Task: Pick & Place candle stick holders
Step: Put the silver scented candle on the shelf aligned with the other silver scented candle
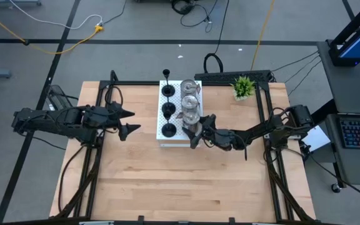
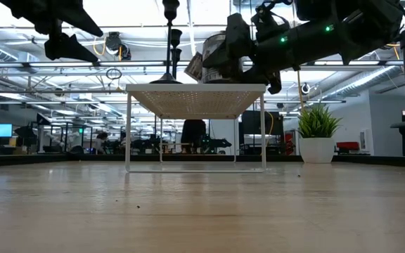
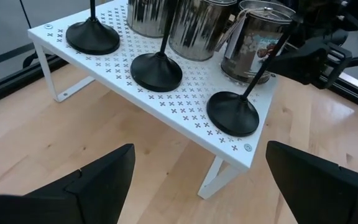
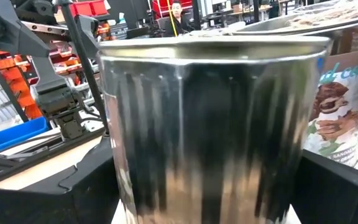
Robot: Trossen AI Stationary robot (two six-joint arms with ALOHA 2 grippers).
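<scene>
Three black candle stick holders (image 1: 169, 110) stand in a row by their round bases on the left half of a white perforated board (image 1: 181, 140). Three shiny silver holders (image 1: 190, 94) stand in a row on its right half. My right gripper (image 1: 197, 130) comes level from the table's right and is open, one finger on either side of the nearest silver holder (image 4: 210, 118). That holder appears to rest on the board. My left gripper (image 1: 130, 122) hangs open above the table, left of the board, with nothing between its fingers (image 3: 98, 180). My right gripper has its fingers (image 4: 67, 186) close beside the two side walls of the nearest silver holder (image 4: 135, 186), coming level from the table's right. The holder stands upright. I cannot tell whether the fingers touch it.
A small green potted plant (image 1: 243, 86) stands at the table's far right corner. The board is a raised shelf on thin white legs (image 2: 128, 133), with a gap under it. Bare wood (image 1: 186, 187) stretches from the board to the table's near edge.
</scene>
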